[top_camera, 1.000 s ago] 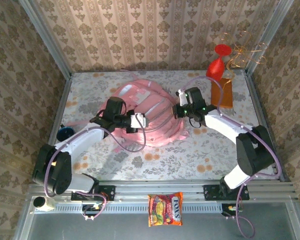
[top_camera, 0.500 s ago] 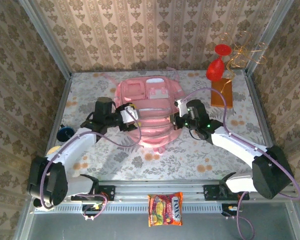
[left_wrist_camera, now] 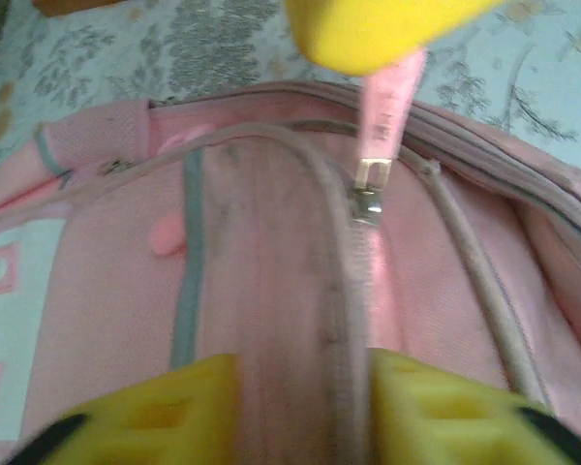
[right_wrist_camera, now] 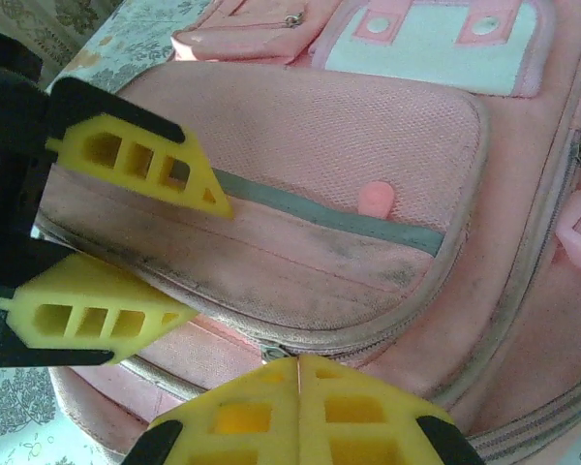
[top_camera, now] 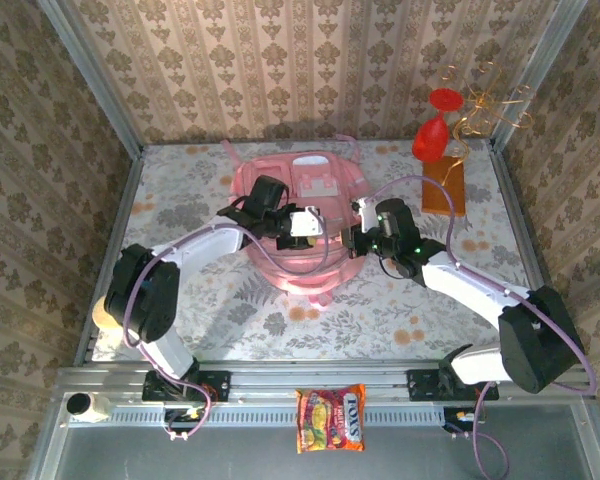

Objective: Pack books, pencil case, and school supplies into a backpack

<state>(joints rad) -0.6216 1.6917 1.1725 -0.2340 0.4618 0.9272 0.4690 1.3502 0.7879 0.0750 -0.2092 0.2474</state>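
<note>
Left hand (right_wrist_camera: 201, 260) part-open, straddling pocket fold, nothing clamped. Backpack (top_camera: 280, 180) on tabletop (top_camera: 180, 205), centre toward 12 o'clock. Right hand (right_wrist_camera: 298, 373) pinched shut on zip pull (left_wrist_camera: 382, 126). I read zip step; next: left braces fabric, right drags pull along track.

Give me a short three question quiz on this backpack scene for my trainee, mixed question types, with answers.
1. True or false: the right tool is shut on the backpack's pink zip pull.
2. The left tool's jaws are: A) shut tight, B) apart over the backpack, C) holding a pen.
3. What lies on the grey metal ledge at the near edge?
Key: 1 true; 2 B; 3 an orange snack packet.
</note>
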